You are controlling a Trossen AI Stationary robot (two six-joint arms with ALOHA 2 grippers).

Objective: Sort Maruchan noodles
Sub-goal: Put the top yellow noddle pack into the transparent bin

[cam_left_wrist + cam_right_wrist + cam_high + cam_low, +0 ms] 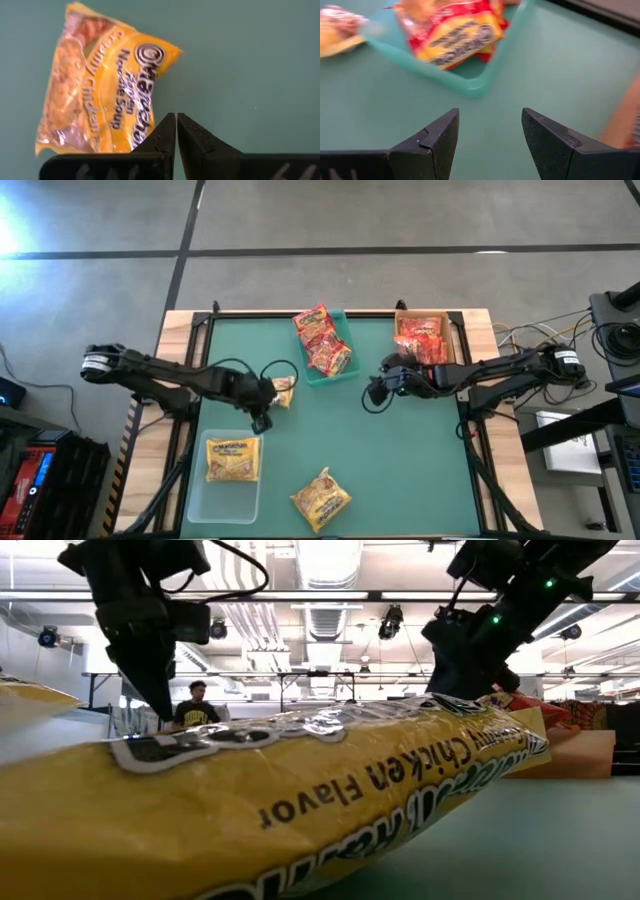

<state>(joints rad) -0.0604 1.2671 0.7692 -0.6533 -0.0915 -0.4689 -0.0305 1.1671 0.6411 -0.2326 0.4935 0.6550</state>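
Table (400, 450): green mat carrying three bins and two loose packets.
Clear bin (205, 502): near left; holds one yellow packet (232, 459).
Teal bin (350, 345): far centre; holds red packets (322, 340).
Tan bin (398, 315): far right; more red packets (420, 340) inside.
Left gripper (266, 406): jaws clenched together on nothing, hovering just beside a loose yellow packet (100, 85) left of centre.
Right gripper (380, 388): jaws spread apart and empty, between the teal and tan bins, moving.
Second loose packet (320, 498): yellow, near centre, well apart from both grippers.
Step in hand, as judged: picking up the yellow packet at the left gripper for the clear bin.
Doing it well: part the jaws first, centre them over the packet's crimped edge, pinch lightly; crinkly film may slide or fold.
Packet appearance: flat yellow wrapper, "Creamy Chicken" lettering, round Maruchan logo, noodle picture, glossy creases.
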